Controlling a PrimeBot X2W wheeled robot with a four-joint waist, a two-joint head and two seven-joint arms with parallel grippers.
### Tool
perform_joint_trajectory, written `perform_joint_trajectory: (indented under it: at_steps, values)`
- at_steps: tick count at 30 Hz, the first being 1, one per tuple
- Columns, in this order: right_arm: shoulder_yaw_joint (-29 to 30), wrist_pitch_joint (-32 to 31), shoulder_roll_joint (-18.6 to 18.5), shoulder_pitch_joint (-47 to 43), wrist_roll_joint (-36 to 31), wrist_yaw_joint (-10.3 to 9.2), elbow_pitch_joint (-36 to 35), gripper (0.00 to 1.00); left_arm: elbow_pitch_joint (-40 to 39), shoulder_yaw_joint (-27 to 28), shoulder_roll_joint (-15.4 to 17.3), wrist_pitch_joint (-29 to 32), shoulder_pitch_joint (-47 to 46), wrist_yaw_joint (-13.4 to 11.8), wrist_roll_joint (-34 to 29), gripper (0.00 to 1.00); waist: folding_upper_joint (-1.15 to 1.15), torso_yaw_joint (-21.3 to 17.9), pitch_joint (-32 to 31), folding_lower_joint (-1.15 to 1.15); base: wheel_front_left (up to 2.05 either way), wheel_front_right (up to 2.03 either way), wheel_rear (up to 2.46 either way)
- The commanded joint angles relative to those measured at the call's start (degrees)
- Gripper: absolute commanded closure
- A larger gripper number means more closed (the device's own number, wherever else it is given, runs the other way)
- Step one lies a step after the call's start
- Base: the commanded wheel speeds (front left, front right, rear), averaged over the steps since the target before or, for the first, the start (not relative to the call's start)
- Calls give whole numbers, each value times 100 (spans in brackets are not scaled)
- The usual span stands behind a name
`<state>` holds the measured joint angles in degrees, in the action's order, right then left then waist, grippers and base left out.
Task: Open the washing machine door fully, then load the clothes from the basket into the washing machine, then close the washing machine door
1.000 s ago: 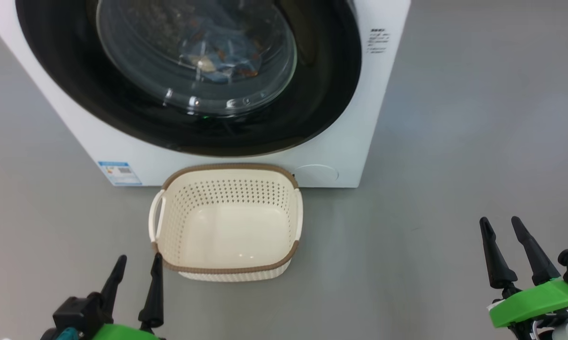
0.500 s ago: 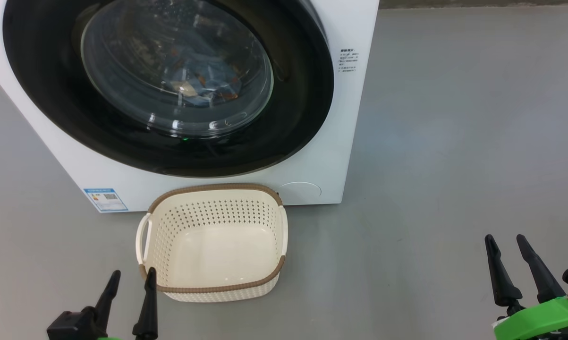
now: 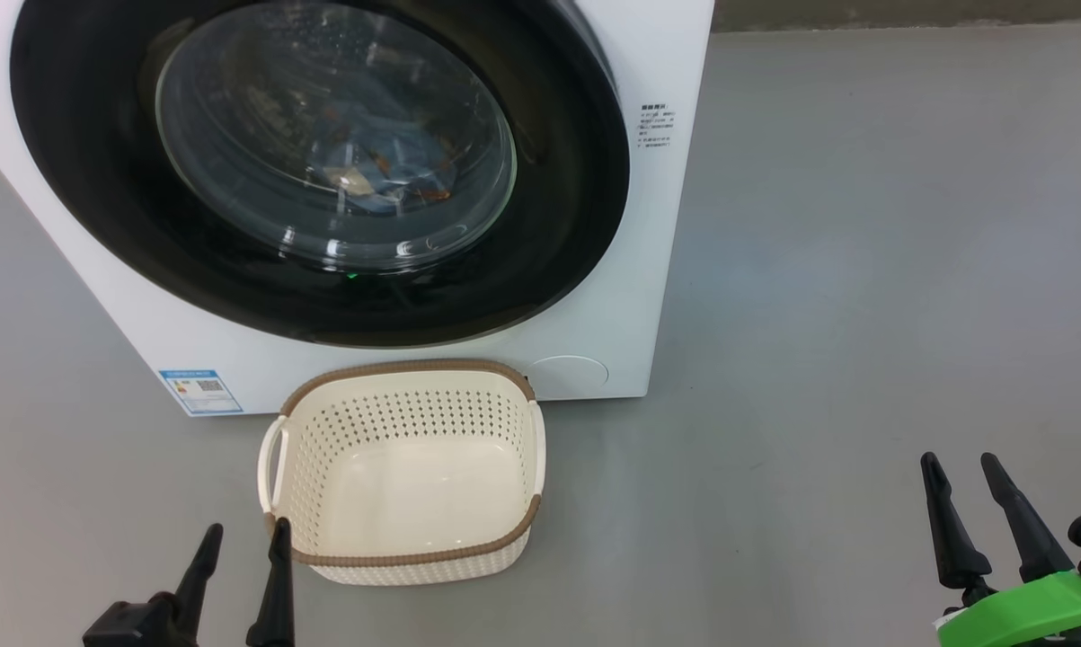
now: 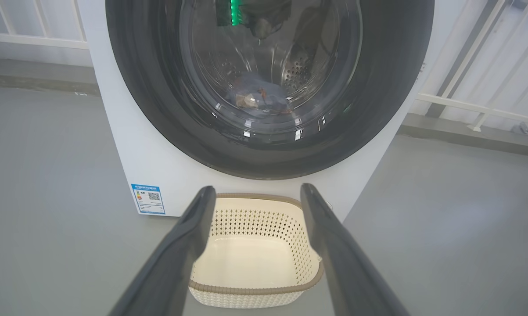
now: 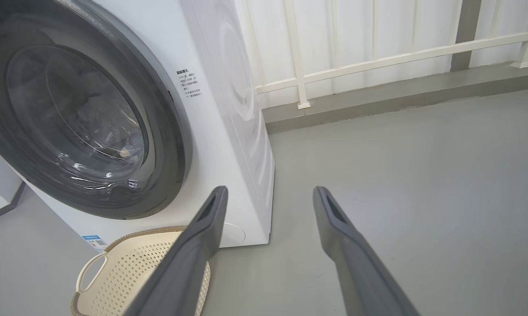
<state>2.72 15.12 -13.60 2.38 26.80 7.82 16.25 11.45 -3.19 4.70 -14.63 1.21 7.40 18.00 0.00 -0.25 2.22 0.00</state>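
Note:
The white washing machine (image 3: 657, 270) (image 4: 114, 114) (image 5: 228, 109) stands ahead with its round black door (image 3: 558, 234) (image 4: 378, 87) (image 5: 167, 145) shut flat against the front. Through the glass I see the light blue clothes (image 3: 387, 175) (image 4: 255, 98) lying in the drum. On the floor just before the machine sits the cream basket (image 3: 405, 557) (image 4: 255, 287) (image 5: 127, 272), with nothing in it. My left gripper (image 3: 243, 537) (image 4: 257, 193) is open at the basket's near left corner. Well clear of the basket to the right, my right gripper (image 3: 961, 463) (image 5: 268, 193) is open over bare floor.
Grey floor (image 3: 863, 270) spreads wide to the right of the machine. A white railing and wall (image 5: 378, 52) run behind it. A blue label sticker (image 3: 199, 391) marks the machine's lower left front.
The head view has shifted, so machine and basket sit lower and further left in the picture. Both grippers stay open and low at the picture's bottom.

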Motion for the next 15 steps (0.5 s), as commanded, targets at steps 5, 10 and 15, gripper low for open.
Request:
perform_joint_trajectory:
  at_steps: [5, 10, 15]
  values:
    - [-116, -12, -52, -36, -82, -33, -118, 0, -178, 198, 96, -37, -58, 9, -7, 0, 0, 16, -20, 0, 0, 0, 0]
    - [-29, 0, 235, -55, 10, 1, 298, 100, 258, -39, -110, 5, 37, -1, 9, 100, 0, 13, -22, 0, 0, 0, 0]
    - [-27, -55, 344, -109, 170, 0, 401, 100, 356, -30, -165, 55, 82, -1, 197, 100, 0, 13, -28, 2, 0, 0, 0]
